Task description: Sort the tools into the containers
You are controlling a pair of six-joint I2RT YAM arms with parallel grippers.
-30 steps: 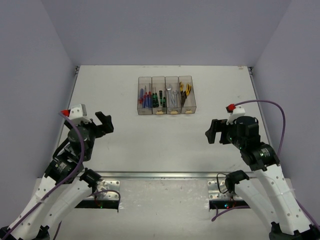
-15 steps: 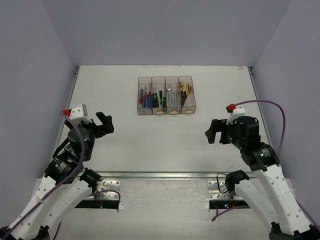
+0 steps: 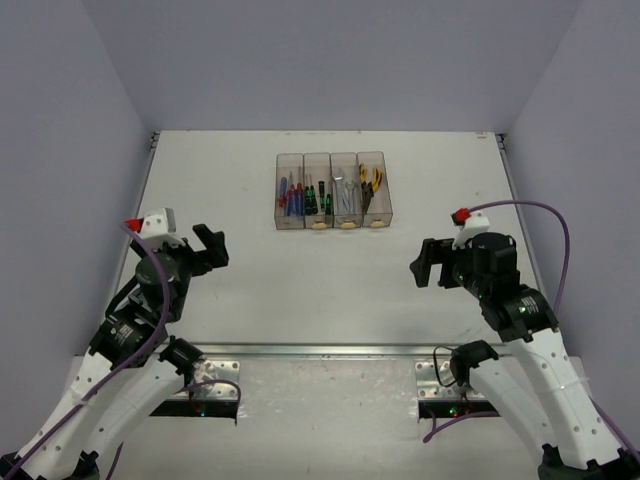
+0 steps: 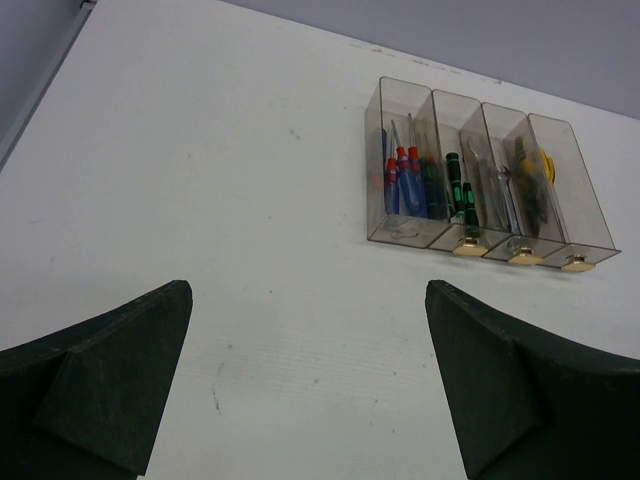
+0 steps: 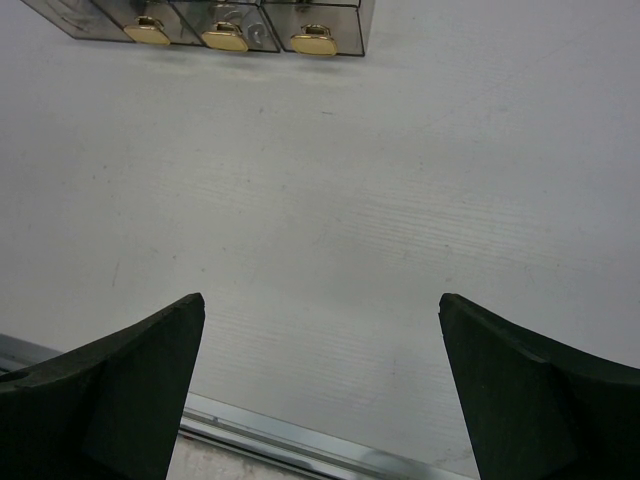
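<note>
Four joined clear smoky bins stand in a row at the table's far middle, all but the leftmost with a yellowish tab at the near end. From left to right they hold blue/red-handled screwdrivers, green/black-handled screwdrivers, silver wrenches and yellow-and-black pliers. The bins also show in the left wrist view, and their tabs in the right wrist view. My left gripper is open and empty at the near left. My right gripper is open and empty at the near right.
The white table has a metal strip along its near edge, also in the right wrist view. Grey walls enclose the table on the left, back and right.
</note>
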